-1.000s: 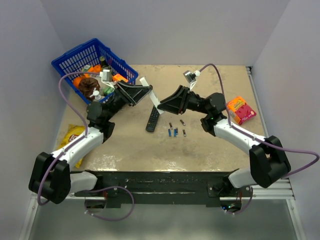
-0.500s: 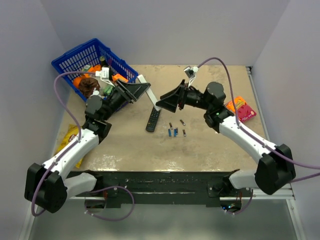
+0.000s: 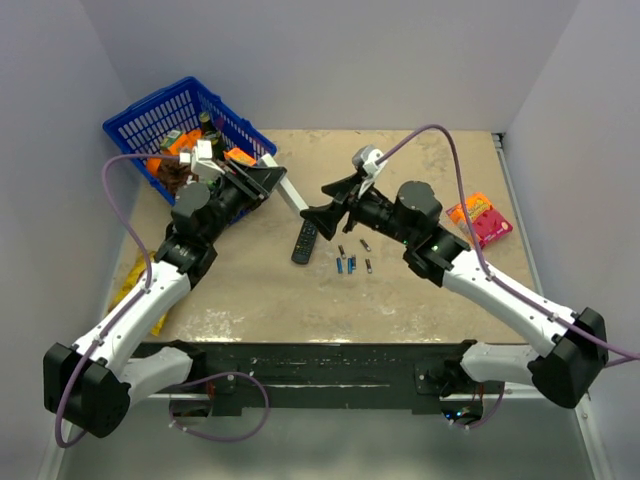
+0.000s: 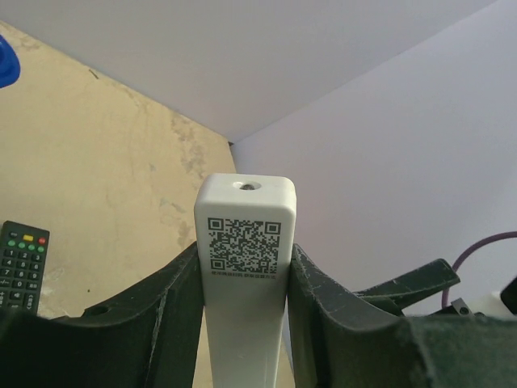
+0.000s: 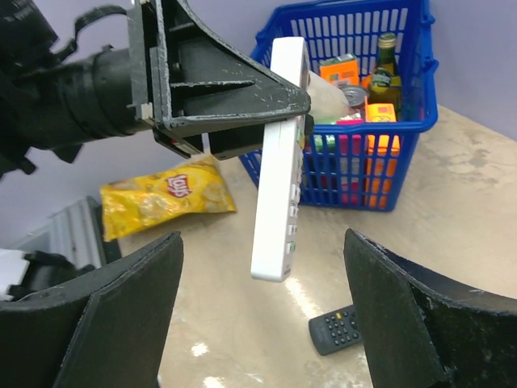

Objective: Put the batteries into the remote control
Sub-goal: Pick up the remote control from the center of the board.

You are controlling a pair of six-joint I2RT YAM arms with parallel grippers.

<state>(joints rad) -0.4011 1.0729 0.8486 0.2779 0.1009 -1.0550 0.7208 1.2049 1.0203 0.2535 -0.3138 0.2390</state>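
Presently the left claw (image 3: 268, 180) is clamped on the remote control (image 3: 292, 195), holding it clear of the table (image 3: 430, 160) in the far middle of the scene. In the left wrist view the slim white body stands squeezed between the two dark fingers (image 4: 174, 299), its end face with a small hole and a QR label turned toward the camera. In the right wrist view the remote hangs roughly upright with its buttoned edge showing, and the left claw grips it near the upper end.

The right claw (image 3: 316, 203) faces the remote from the right with its fingers (image 5: 121, 315) spread wide. The remote's free end sits in the gap between them and appears clear of both, though the overhead view is too cramped to be sure that nothing touches.

The batteries (image 3: 352, 260) lie loose on the table just nearer than the two claws. Two blue ones lie side by side, and a few dark ones are scattered close around them. None is in either claw.

A longer black remote (image 3: 305, 240) lies flat on the table just left of the batteries. A blue basket (image 3: 150, 110) full of groceries stands in the far left corner. A yellow chip bag (image 5: 170, 194) lies near the left edge, and a pink and orange box (image 3: 482, 220) sits well off to the right.
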